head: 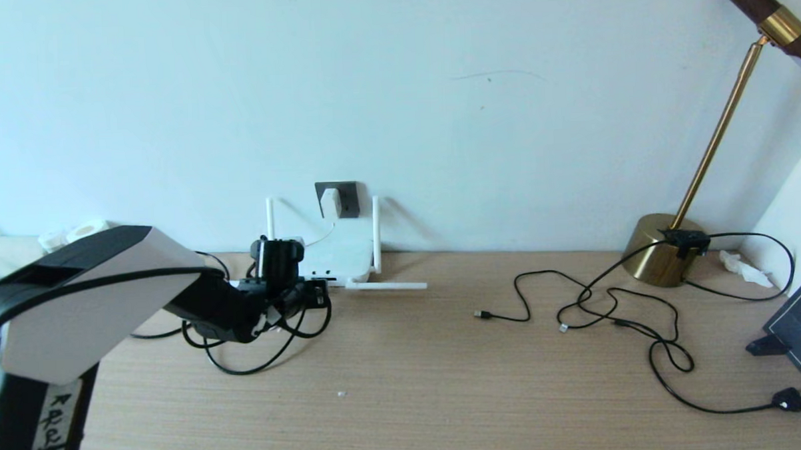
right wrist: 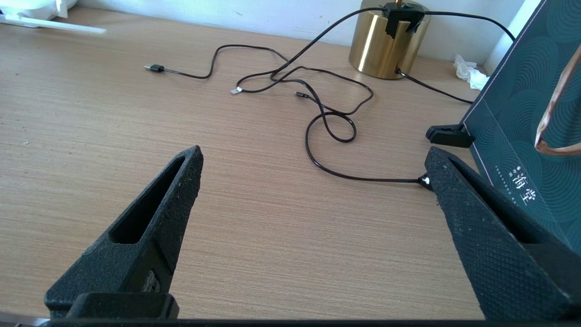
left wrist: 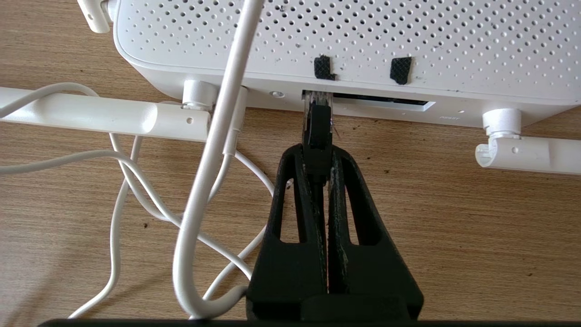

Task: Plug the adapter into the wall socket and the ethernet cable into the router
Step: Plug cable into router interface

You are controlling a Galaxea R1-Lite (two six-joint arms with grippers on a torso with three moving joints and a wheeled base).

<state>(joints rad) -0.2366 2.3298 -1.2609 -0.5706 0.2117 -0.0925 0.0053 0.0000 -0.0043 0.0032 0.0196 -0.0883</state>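
The left claw (left wrist: 317,154) is clamped on the ethernet cable (left wrist: 317,129) at the router (left wrist: 345,41); the right claw (right wrist: 313,181) is spread apart over the wooden surface (head: 406,384) by a pale wall (head: 435,84).

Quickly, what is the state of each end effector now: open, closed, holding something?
Left end effector: closed on the ethernet cable, its plug at the router port.
Right end effector: open, holding nothing.
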